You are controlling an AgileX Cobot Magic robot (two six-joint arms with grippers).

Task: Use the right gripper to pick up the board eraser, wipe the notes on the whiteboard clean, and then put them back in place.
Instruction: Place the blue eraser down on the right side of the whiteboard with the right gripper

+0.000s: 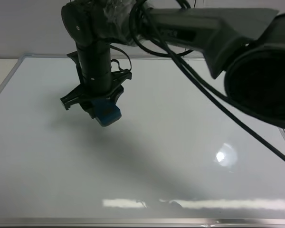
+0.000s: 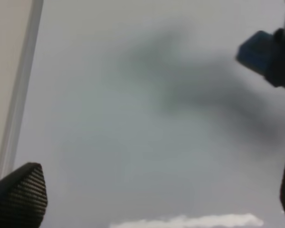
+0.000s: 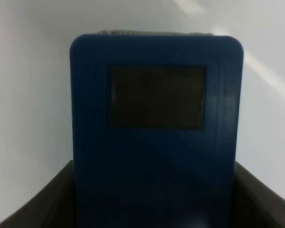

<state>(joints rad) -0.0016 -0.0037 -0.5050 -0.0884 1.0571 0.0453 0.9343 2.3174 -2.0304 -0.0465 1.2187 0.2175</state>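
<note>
- Exterior high view: my right tool (image 1: 97,100) reaches across to the left half of the whiteboard (image 1: 180,142) and is clamped on the board eraser (image 1: 107,113); the eraser juts down and forward out of the fingers toward the surface; whether it touches I cannot tell; no notes show anywhere on the white, so they are either gone or hidden under my arm and the eraser; a glare spot (image 1: 223,156) sits well apart to the right; nothing stands in the way.
- Left wrist view: my left tool (image 2: 161,183) is spread wide with nothing between its fingers; it looks over bare board beside the silver frame (image 2: 20,95); the eraser (image 2: 255,51) shows at one edge, so the left arm is near but not in the path; the dark smear (image 2: 194,88) is, I judge, only my right arm's shadow.
- Right wrist view: the eraser (image 3: 156,142) fills the picture, its long axis running straight out from the tool, with one dark patch (image 3: 156,97) on its back; a finger (image 3: 38,206) hugs each long side; I judge the grip square enough either for wiping or for carrying it home; its resting place is not in view.
</note>
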